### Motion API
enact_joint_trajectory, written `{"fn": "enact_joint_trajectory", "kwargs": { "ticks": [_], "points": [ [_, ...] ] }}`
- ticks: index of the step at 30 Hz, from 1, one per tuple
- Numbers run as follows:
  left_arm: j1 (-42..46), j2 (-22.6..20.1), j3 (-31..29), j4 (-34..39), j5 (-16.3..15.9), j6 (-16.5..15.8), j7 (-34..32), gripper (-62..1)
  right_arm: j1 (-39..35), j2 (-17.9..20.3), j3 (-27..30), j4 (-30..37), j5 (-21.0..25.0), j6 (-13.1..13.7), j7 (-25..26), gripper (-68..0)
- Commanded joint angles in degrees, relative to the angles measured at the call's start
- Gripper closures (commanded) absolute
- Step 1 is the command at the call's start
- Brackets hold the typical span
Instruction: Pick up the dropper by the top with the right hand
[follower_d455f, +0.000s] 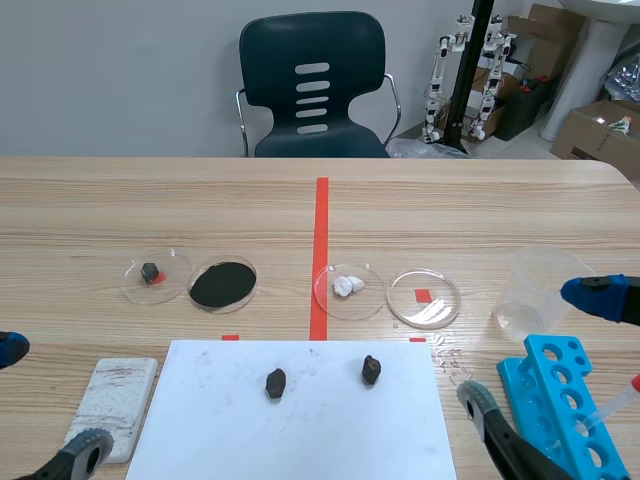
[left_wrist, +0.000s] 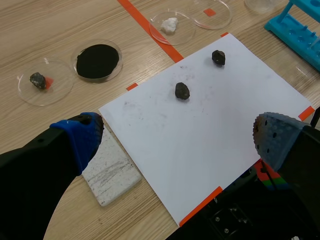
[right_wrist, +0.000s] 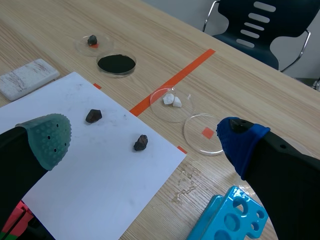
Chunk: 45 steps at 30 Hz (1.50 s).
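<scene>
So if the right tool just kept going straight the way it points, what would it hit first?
Most likely the white paper sheet, landing close to the dark rock that lies ahead between the right tool's open fingers. Depth is hard to judge, so it might touch that rock first.

Both arms low at either side, left gripper (left_wrist: 177, 137) and right gripper (right_wrist: 145, 137) each with fingers (right_wrist: 50, 137) spread wide apart.

Black fingers (right_wrist: 292, 177), blue pad (right_wrist: 242, 142), grey-green dotted pad (right_wrist: 50, 137)
</scene>
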Motion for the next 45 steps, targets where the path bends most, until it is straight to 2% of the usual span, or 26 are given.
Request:
{"fn": "enact_joint_trajectory", "kwargs": {
  "ticks": [1, 21, 25, 32, 36, 41, 45],
  "points": [
    [-0.2, 0.4, -0.1, 0.4, -0.6, -0.1, -0.8, -62.3, -0.1, 0.3, 0.3, 0.6, 0.4, 0.0, 1.1, -61.0],
    [-0.2, 0.4, -0.1, 0.4, -0.6, -0.1, -0.8, -62.3, 0.1, 0.3, 0.3, 0.6, -0.3, 0.0, 1.1, -61.0],
    [-0.2, 0.4, -0.1, 0.4, -0.6, -0.1, -0.8, -62.3, -0.6, 0.3, 0.4, 0.6, -0.3, -0.3, 2.4, -61.0],
    [-0.2, 0.4, -0.1, 0.4, -0.6, -0.1, -0.8, -62.3, -8.0, 0.3, 1.3, 0.5, -0.3, -6.2, 11.8, -61.1],
    [-0.2, 0.4, -0.1, 0.4, -0.6, -0.1, -0.8, -62.3, -11.4, -0.6, 1.5, -2.4, -0.2, -9.7, 20.2, -61.1],
    [-0.2, 0.4, -0.1, 0.4, -0.6, -0.1, -0.8, -62.3, -10.9, -1.6, 1.5, -11.5, 0.0, -9.8, 30.2, -61.1],
    [-0.2, 0.4, -0.1, 0.4, -0.6, -0.1, -0.8, -62.3, -9.4, -1.6, 1.5, -19.8, 2.9, -9.8, 39.0, -61.1]
  ]
}}
